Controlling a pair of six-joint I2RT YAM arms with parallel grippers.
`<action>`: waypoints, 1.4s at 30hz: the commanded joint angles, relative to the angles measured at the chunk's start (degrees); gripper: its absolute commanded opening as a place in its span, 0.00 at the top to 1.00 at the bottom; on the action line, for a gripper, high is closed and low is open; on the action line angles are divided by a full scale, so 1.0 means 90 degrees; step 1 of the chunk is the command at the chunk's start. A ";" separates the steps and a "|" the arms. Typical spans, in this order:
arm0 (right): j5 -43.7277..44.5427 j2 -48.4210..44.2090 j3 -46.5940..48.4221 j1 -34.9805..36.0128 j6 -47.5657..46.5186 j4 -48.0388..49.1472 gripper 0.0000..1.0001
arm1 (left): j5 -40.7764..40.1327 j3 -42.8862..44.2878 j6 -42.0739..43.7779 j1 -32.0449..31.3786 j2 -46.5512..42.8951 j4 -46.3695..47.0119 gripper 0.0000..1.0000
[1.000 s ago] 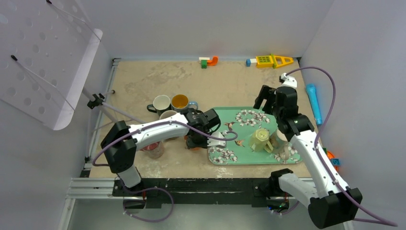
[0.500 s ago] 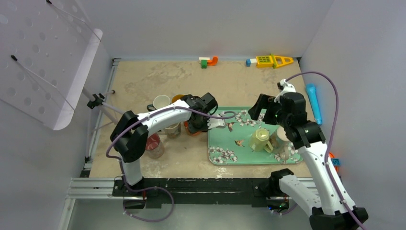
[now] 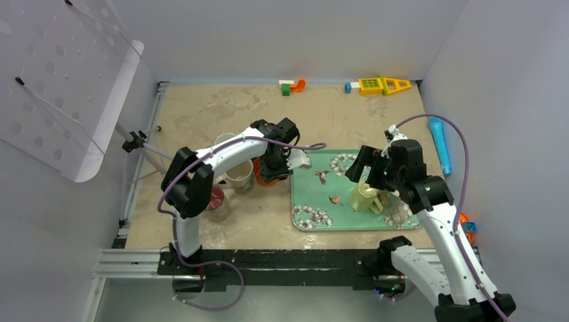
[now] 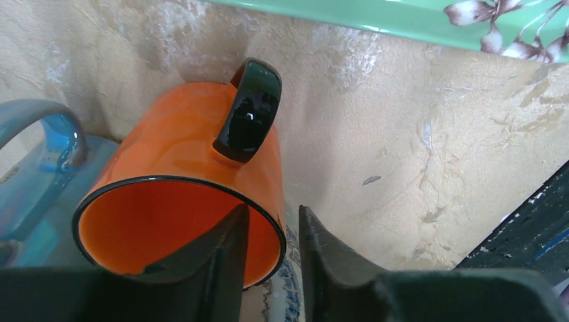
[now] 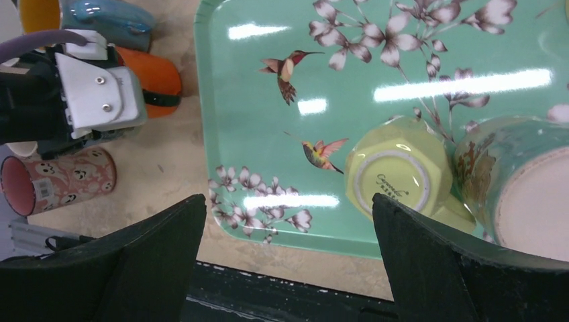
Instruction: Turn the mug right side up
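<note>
An orange mug [image 4: 194, 154] with a black handle stands on the table just left of the green floral tray [image 3: 315, 194], its open mouth towards the left wrist camera. My left gripper [image 4: 274, 209] straddles its rim, one finger inside and one outside, opening to let go of the wall. It also shows in the top view [image 3: 260, 178]. A yellow mug [image 5: 396, 171] and a floral mug [image 5: 516, 174] sit upside down on the tray. My right gripper [image 5: 288, 200] is open wide and empty above the tray, to the left of the yellow mug.
A blue mug [image 4: 40, 134], a white mug [image 3: 226, 142], a beige mug [image 3: 238, 176] and a pink skull cup [image 3: 216, 201] crowd the orange mug's left side. Toys [image 3: 377, 84] lie at the back wall. A blue tube [image 3: 439, 144] lies at the right.
My left gripper has carried the orange mug a little way back beside the cluster of mugs. My right gripper has moved forward and down over the tray.
</note>
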 commanded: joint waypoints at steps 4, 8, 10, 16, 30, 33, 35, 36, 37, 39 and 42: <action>0.0523 -0.0235 -0.0202 0.0034 0.0679 -0.0390 0.02 | 0.0609 0.0331 0.0038 -0.0058 -0.0328 -0.0522 0.50; 0.0924 -0.0185 -0.0434 0.0034 0.1212 -0.0320 0.01 | 0.1127 0.0353 -0.0162 -0.0058 -0.1093 -0.0766 0.48; 0.1321 -0.0225 -0.0628 0.0032 0.1487 -0.0134 0.01 | 0.1254 0.0353 -0.0303 -0.0064 -0.1503 -0.0797 0.47; 0.1672 -0.0164 -0.1197 0.0033 0.2041 0.0425 0.01 | 0.2218 0.0336 -0.0422 -0.0060 -0.2492 -0.1340 0.44; 0.0216 0.1411 -0.0966 0.1023 0.1485 0.2531 0.07 | 0.2514 -0.0012 -0.0585 -0.0068 -0.3013 -0.1236 0.44; 0.0267 0.1994 -0.0265 0.1580 0.0599 0.1961 0.07 | 0.2561 -0.0035 -0.0558 -0.0068 -0.2986 -0.1239 0.44; 0.0457 0.2155 -0.0133 0.1738 0.0322 0.1615 0.06 | 0.2574 -0.0036 -0.0539 -0.0072 -0.2978 -0.1246 0.43; 0.0437 0.2172 -0.0128 0.1754 0.0223 0.1507 0.06 | 0.2575 -0.0037 -0.0529 -0.0068 -0.2976 -0.1246 0.43; 0.0372 0.2145 -0.0131 0.1766 0.0089 0.1428 0.06 | 0.2574 -0.0045 -0.0516 -0.0068 -0.2986 -0.1251 0.43; 0.0195 0.1967 -0.0147 0.1825 -0.0151 0.1360 0.06 | 0.2604 -0.0067 -0.0496 -0.0068 -0.3009 -0.1253 0.43; -0.0004 0.1549 -0.0253 0.2003 -0.0456 0.1333 0.09 | 0.2734 -0.0086 -0.0440 -0.0068 -0.3038 -0.1277 0.43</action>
